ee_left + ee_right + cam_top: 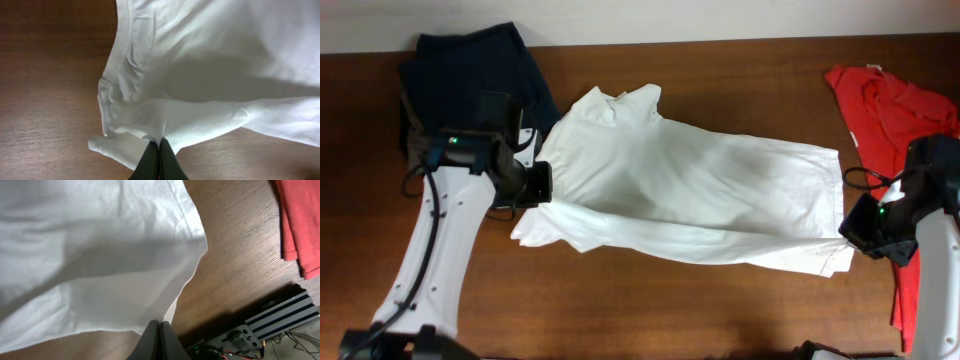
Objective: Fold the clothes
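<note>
The white T-shirt (690, 190) lies spread across the middle of the table, neck end at the left, hem at the right. My left gripper (542, 185) is shut on the shirt's left edge near the sleeve; in the left wrist view the black fingers (160, 146) pinch a bunch of the white fabric (200, 75), lifted off the wood. My right gripper (848, 228) is shut on the hem corner at the right; in the right wrist view the fingers (160, 325) pinch the white cloth (90, 255), held above the table.
A navy folded garment (470, 65) lies at the back left, behind my left arm. The red-orange shirt (890, 100) lies at the right edge and shows in the right wrist view (300, 220). The brown wooden table (720, 310) has its front edge near my right arm's base.
</note>
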